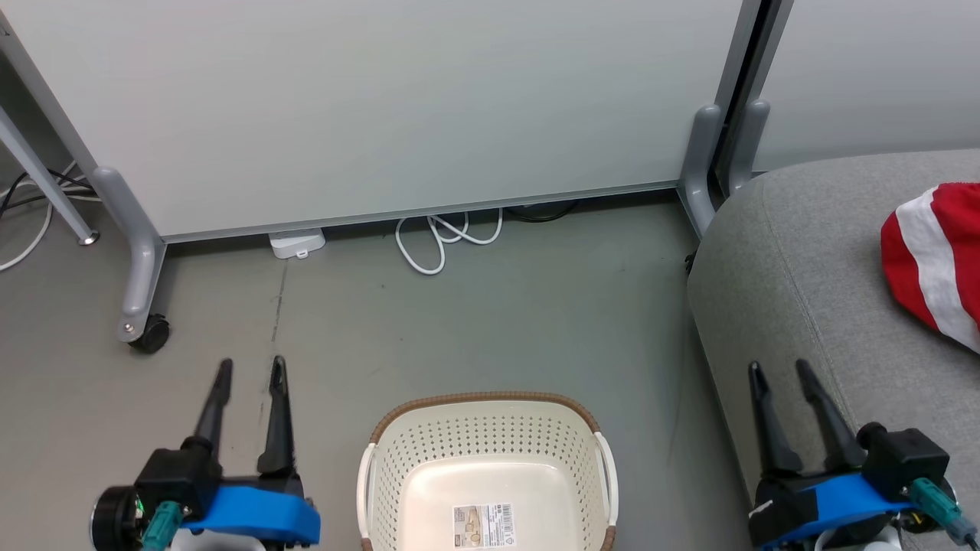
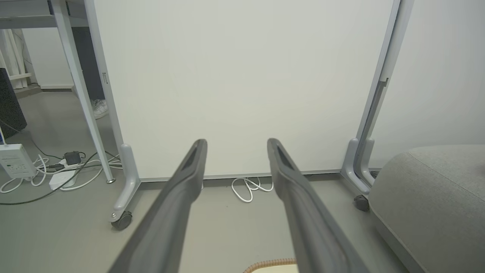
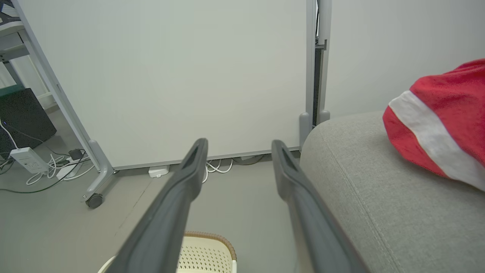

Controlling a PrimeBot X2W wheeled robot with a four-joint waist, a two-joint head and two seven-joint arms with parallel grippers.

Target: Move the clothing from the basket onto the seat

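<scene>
Both left tool (image 1: 251,362) and right tool (image 1: 778,366) gape wide; basket (image 1: 482,398) shows stickered base; clothing (image 1: 934,252) lies on seat (image 1: 804,268).

Barcode sticker (image 1: 483,525) on the base of the basket (image 1: 490,436), black bars and small pictures visible, its print too small to read, no other legible writing

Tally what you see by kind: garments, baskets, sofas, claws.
Grey sofa: 1
Red-and-white garment: 1, lying on that sofa
Laundry basket: 1, nothing seen inside
Claws: 2, left claw and right claw, both open
Total: 5
</scene>
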